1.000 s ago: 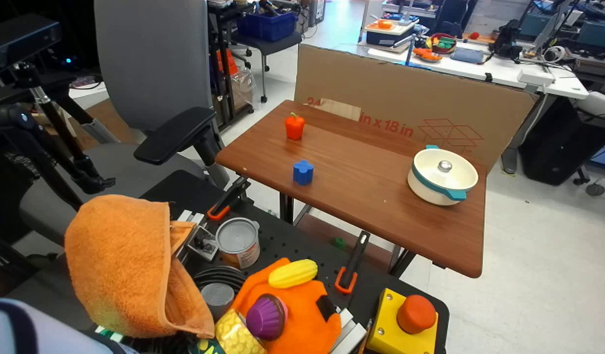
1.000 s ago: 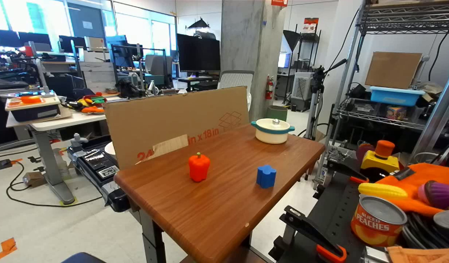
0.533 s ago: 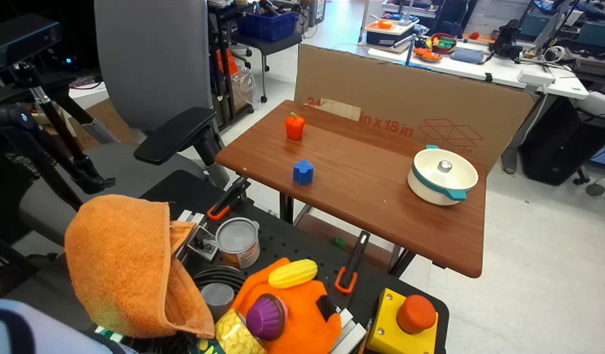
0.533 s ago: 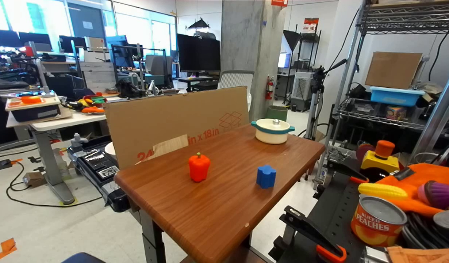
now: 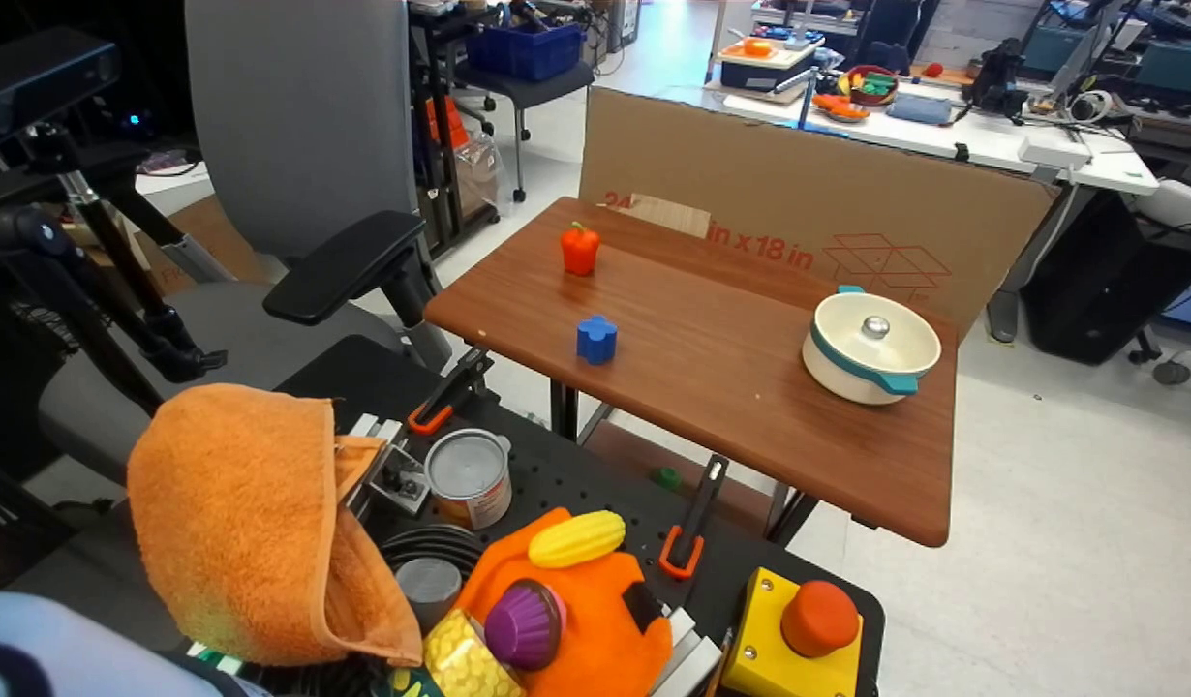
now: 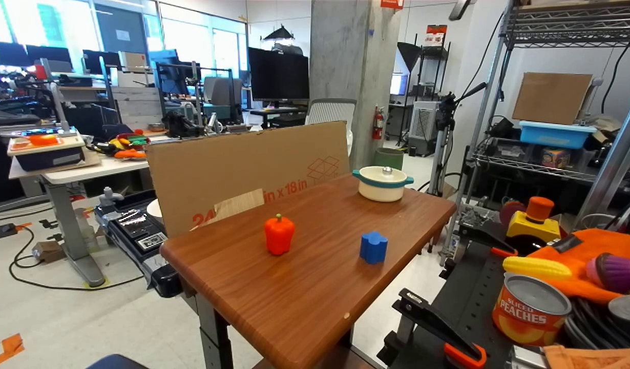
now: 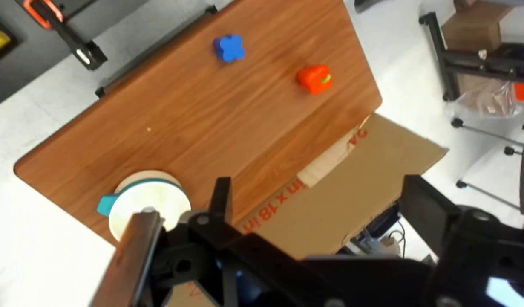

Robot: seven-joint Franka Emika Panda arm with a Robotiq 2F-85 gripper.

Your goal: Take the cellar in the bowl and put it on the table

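On the table (image 6: pixel 315 266), cream pot (image 6: pixel 381 190) (lidded), pepper (image 6: pixel 279 236), blue block (image 6: pixel 373 248) — gripper (image 7: pixel 317 192) spread wide

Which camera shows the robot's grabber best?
The wrist view: it shows the gripper up close, fingers wide apart. Neither exterior view clearly shows it; in an exterior view, a small grey piece shows at the top edge, but I can't tell whether that's it.

Jaws spread wide (dark fingertips (image 7: pixel 426 209), wrist view).
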